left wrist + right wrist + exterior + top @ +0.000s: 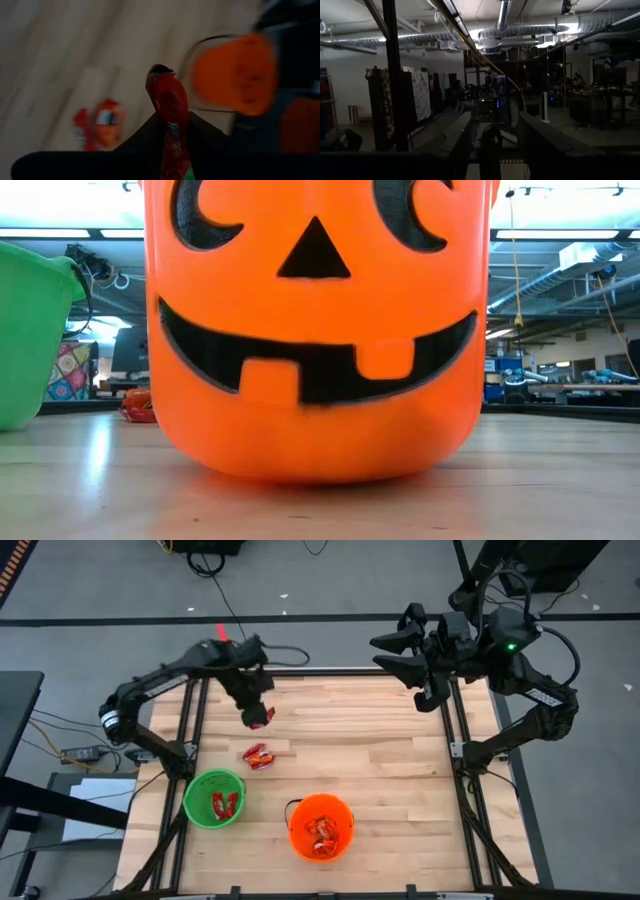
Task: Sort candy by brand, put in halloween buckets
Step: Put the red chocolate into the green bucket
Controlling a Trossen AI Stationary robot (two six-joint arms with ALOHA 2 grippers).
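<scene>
My left gripper is above the table's far left part, shut on a red wrapped candy. A small heap of red and orange-white candy lies on the wood just nearer. It also shows in the left wrist view and the low view. The green bucket stands near left with red candy inside. The orange bucket stands near the middle with candy inside. My right gripper is open and empty, raised over the table's far right edge. My left gripper pinches the red candy between its two fingers, on the wrapper's lower part. The fingers come from above, pointing down. The candy's free end sticks out past the fingertips, and the piece is lifted clear of the table.
The orange bucket, with a jack-o'-lantern face, fills the low view, with the green bucket at its left. The table's metal frame rails run along both sides. Bare wood lies in the middle and right.
</scene>
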